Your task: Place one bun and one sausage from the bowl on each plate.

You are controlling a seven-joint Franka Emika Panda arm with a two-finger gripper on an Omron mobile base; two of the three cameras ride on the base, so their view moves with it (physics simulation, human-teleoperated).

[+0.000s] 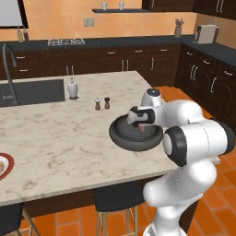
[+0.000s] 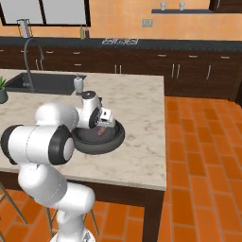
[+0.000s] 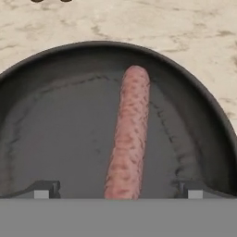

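lying lengthwise: mottled pink sausage (image 3: 127, 139) | round matte dark bowl (image 3: 55, 60) | fingers (image 3: 118, 190) spread

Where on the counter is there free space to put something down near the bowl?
Bare marble lies between the bowl and the plate at the counter's left edge, and beyond the bowl toward the far right corner. It is crowded behind the bowl, by the salt and pepper shakers and the soap dispenser, and over the bowl itself, where the gripper hangs above the sausage.
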